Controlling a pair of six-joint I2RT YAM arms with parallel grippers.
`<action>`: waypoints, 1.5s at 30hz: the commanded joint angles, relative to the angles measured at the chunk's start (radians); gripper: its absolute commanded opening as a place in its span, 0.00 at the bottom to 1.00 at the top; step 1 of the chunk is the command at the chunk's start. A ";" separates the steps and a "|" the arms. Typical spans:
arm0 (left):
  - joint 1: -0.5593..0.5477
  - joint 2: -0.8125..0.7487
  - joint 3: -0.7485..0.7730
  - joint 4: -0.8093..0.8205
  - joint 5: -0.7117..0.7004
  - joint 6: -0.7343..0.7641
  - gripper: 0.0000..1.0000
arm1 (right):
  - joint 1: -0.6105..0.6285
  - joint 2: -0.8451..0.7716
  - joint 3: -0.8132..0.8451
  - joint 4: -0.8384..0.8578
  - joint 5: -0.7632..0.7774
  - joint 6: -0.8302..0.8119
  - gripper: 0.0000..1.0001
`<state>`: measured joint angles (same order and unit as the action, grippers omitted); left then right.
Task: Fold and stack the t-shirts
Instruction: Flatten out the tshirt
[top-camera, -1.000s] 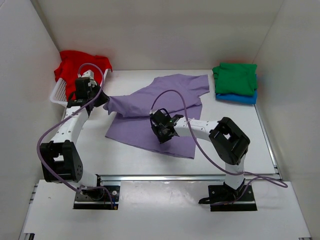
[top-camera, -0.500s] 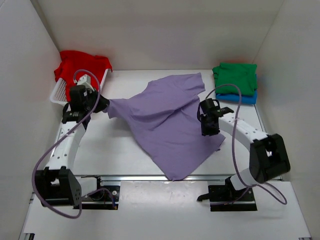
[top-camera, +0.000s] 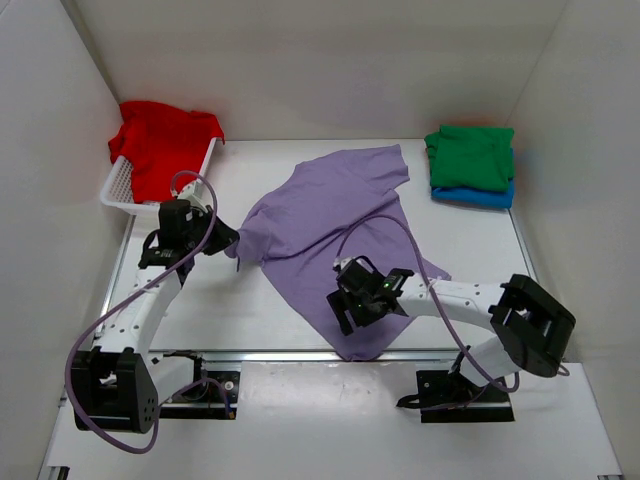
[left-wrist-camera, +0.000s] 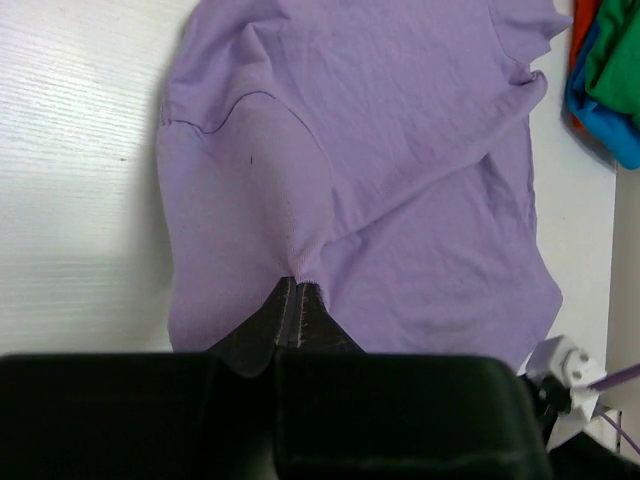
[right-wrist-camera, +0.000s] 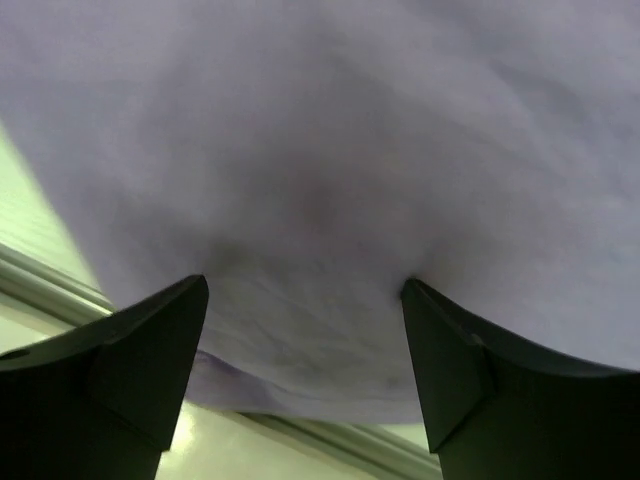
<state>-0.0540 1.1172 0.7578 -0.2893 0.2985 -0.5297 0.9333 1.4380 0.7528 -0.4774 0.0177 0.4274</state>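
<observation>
The lavender t-shirt lies spread across the middle of the table, its near corner reaching the front edge. My left gripper is shut on a bunched bit of the shirt's left edge; in the left wrist view its tips pinch the cloth. My right gripper hovers open over the shirt's near part, and the cloth shows between its spread fingers with nothing gripped. A red t-shirt sits in the basket. The green t-shirt lies folded on the blue one.
The white slotted basket stands at the back left by the wall. The folded stack sits at the back right. A metal rail runs along the table's front edge, just past the shirt's near corner. White walls close in three sides.
My right gripper has opened, let go of the shirt and swung from the shirt's right side to its near part. The left gripper has drawn its edge nearer and rightward.
</observation>
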 joint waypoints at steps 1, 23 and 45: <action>0.005 -0.056 -0.028 0.038 0.019 -0.010 0.00 | 0.106 0.065 0.003 0.075 0.008 0.115 0.76; 0.008 -0.264 0.504 -0.178 -0.075 -0.061 0.00 | 0.050 -0.408 0.427 -0.285 0.183 0.022 0.00; -0.009 0.398 1.146 -0.064 -0.056 -0.020 0.00 | -0.908 -0.311 0.490 0.057 -0.430 -0.233 0.01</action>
<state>-0.0845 1.3373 1.9430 -0.4221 0.2512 -0.5648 0.1310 0.9672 1.2415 -0.5739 -0.3416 0.2287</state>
